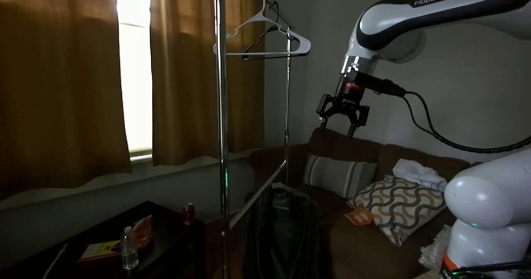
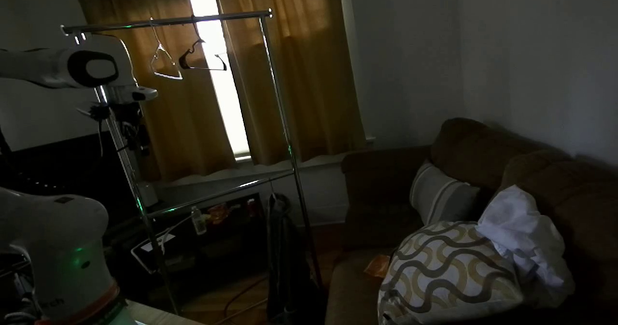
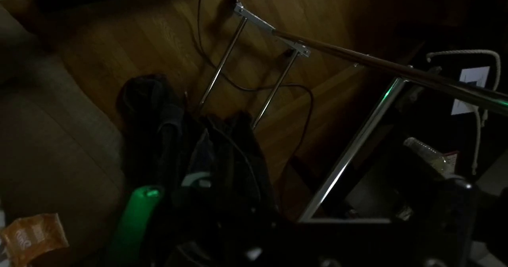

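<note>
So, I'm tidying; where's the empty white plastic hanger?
In an exterior view, the white hanger hangs upper centre from the chrome clothes rack, beside a black plastic hanger, left of the open black gripper.

There are two hangers (image 1: 260, 18) on the top rail (image 2: 169, 21) of one clothes rack (image 1: 222, 117), two curtains (image 1: 195, 76), two pillows (image 1: 400, 206), one sofa (image 1: 344, 246), one bottle (image 1: 129, 250), one can (image 1: 188, 214), one white cloth (image 1: 419, 173), and one orange packet (image 1: 360, 215) on the sofa. One robot arm (image 1: 415, 18) carries one gripper (image 1: 337, 129).

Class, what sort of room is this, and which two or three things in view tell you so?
Probably a living room in a home: a sofa, a patterned cushion on it, and curtains suggest so. The clothes rack leaves some doubt.
</note>
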Robot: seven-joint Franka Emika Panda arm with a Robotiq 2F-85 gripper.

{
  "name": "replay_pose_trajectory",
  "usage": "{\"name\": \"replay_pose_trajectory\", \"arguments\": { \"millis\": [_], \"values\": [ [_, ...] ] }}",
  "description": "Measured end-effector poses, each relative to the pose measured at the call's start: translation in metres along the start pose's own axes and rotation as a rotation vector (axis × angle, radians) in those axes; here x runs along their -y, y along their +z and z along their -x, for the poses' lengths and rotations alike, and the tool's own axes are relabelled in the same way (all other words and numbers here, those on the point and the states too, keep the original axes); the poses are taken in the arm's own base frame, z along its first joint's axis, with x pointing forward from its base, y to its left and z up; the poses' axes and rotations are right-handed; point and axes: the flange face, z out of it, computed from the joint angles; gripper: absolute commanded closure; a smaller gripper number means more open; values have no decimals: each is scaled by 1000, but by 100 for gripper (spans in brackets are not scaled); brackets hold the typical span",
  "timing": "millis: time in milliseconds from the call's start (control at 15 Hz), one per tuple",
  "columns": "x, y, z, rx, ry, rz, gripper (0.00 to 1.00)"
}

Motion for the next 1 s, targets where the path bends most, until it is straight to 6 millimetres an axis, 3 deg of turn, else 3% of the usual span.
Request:
{"name": "replay_pose_trajectory", "arguments": {
  "millis": [533, 867, 1000],
  "values": [
    [1, -90, -12, -127, -396, 183, 0],
    [7, -126, -30, -165, -644, 226, 0],
    [10, -131, -35, -167, -671, 231, 0]
  ]
}}
